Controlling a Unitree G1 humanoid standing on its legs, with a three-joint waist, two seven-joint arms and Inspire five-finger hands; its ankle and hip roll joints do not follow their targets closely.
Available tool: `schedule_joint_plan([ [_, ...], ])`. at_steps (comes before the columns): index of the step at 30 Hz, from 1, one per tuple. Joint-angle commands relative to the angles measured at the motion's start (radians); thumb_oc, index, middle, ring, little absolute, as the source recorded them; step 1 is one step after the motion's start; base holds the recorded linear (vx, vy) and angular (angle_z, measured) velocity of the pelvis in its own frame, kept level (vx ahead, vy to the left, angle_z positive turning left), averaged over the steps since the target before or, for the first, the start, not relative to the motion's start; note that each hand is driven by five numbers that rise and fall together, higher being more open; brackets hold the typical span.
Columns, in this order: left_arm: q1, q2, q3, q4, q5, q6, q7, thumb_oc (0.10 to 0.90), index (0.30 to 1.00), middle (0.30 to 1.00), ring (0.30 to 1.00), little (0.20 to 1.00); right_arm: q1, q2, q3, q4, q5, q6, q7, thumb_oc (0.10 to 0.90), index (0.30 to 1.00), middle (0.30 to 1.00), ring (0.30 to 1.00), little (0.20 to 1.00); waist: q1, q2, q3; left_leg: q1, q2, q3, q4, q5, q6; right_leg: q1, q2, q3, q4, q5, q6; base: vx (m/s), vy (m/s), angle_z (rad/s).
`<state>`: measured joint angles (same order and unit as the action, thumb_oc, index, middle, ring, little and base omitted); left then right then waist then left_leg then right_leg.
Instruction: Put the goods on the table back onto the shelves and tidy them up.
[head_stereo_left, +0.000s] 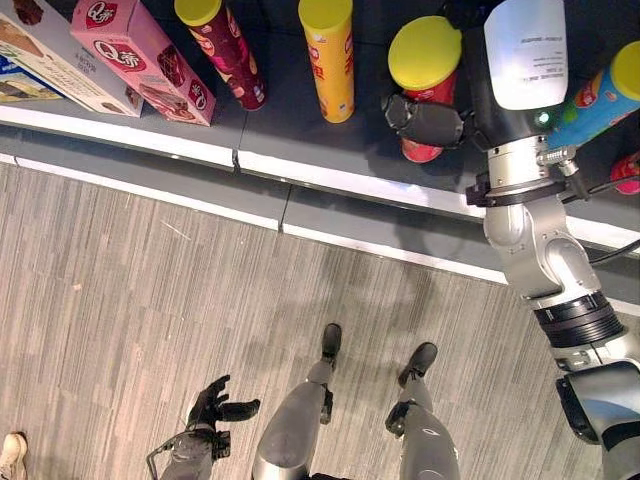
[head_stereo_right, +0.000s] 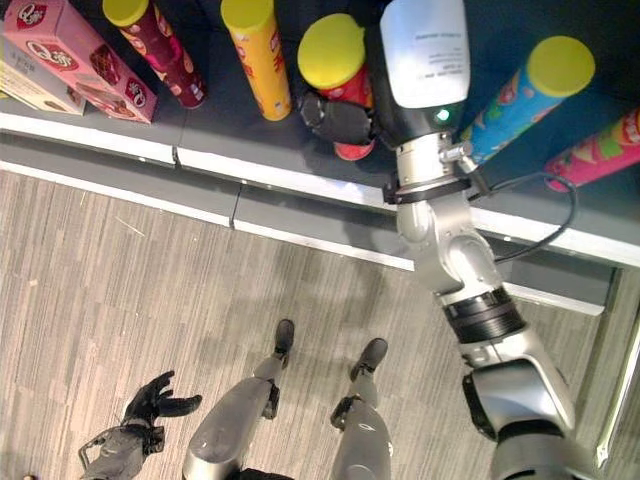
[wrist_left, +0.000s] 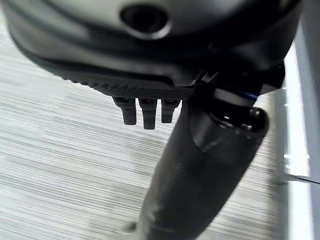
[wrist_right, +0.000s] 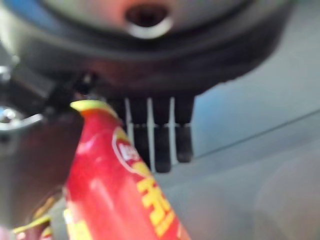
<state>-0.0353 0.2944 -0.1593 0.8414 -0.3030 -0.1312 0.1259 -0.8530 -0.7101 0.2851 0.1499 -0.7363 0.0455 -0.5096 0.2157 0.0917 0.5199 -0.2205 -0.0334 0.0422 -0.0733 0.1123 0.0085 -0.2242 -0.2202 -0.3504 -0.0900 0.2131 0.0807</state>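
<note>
Here, the labelled parts read as follows.
Right hand (head_stereo_right: 345, 118): curled round the red can (head_stereo_right: 338, 70), thumb and fingers on opposite sides of its body, as its own wrist view confirms.
Red can: yellow-lidded, held up above the dark shelf (head_stereo_left: 300, 135) between the yellow can (head_stereo_left: 330, 55) and the blue can (head_stereo_left: 600, 100).
Maroon can (head_stereo_left: 225, 45): on the shelf, beside the pink box (head_stereo_left: 140, 60).
All cans: lids on, contents hidden.
Left hand (head_stereo_left: 215, 405): low over the wood-grain floor (head_stereo_left: 120, 290), fingers loosely spread, holding nothing.
</note>
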Motion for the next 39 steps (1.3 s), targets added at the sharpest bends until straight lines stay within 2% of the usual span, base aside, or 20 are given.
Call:
schedule_joint_plan([
  [1,0.057,0.071,-0.043,0.04,-0.025,-0.036,0.027,0.8,0.9,0.9,0.9,0.9,-0.168,-0.035,-0.065,-0.066,-0.005,0.017,-0.139,0.4,0.3,0.3,0.3,0.3,0.0,0.018,-0.087,-0.035,0.015,-0.009,-0.001,-0.003,-0.047,0.026,-0.165,0.003,0.202,-0.117,0.14,0.0,0.0,0.0],
  [11,0.051,0.064,-0.067,0.016,-0.035,-0.04,0.026,0.8,0.9,0.9,0.9,0.9,-0.163,-0.01,-0.087,-0.017,0.059,0.022,-0.18,0.4,0.3,0.3,0.3,0.3,0.004,0.031,-0.079,-0.047,0.005,-0.027,-0.003,0.002,-0.048,0.027,-0.176,-0.017,0.203,-0.119,0.142,0.0,0.0,0.0],
  [22,0.056,0.063,-0.085,-0.004,-0.047,-0.039,0.025,0.8,0.9,0.9,0.9,0.9,-0.163,0.036,-0.055,0.05,0.123,0.005,-0.18,0.4,0.3,0.3,0.3,0.3,0.013,0.037,-0.07,-0.053,0.004,-0.045,-0.002,0.005,-0.05,0.035,-0.18,-0.035,0.204,-0.119,0.144,0.0,-0.006,0.03],
  [36,0.051,0.074,-0.105,-0.034,-0.056,-0.05,0.031,0.8,0.9,0.9,0.9,0.9,-0.21,0.012,-0.029,0.173,0.155,0.025,-0.21,0.4,0.3,0.3,0.3,0.3,0.032,0.068,-0.049,-0.085,-0.011,-0.072,0.01,0.01,-0.046,0.021,-0.197,-0.06,0.222,-0.12,0.148,0.0,-0.005,0.08],
  [37,-0.001,0.073,-0.111,-0.018,-0.054,-0.049,0.068,0.8,0.9,0.9,0.9,0.9,-0.204,0.035,-0.018,0.17,0.15,0.027,-0.219,0.4,0.3,0.3,0.3,0.3,0.022,0.062,-0.049,-0.088,-0.009,-0.071,0.012,0.01,-0.046,0.017,-0.195,-0.056,0.223,-0.12,0.149,0.0,0.0,0.0],
  [39,-0.01,0.078,-0.118,0.011,-0.043,-0.046,0.039,0.8,0.9,0.9,0.9,0.9,-0.227,0.04,0.001,0.211,0.158,0.038,-0.209,0.4,0.3,0.3,0.3,0.3,0.022,0.061,-0.046,-0.094,-0.009,-0.068,0.017,0.009,-0.047,0.013,-0.196,-0.053,0.224,-0.12,0.148,0.0,0.0,0.0],
])
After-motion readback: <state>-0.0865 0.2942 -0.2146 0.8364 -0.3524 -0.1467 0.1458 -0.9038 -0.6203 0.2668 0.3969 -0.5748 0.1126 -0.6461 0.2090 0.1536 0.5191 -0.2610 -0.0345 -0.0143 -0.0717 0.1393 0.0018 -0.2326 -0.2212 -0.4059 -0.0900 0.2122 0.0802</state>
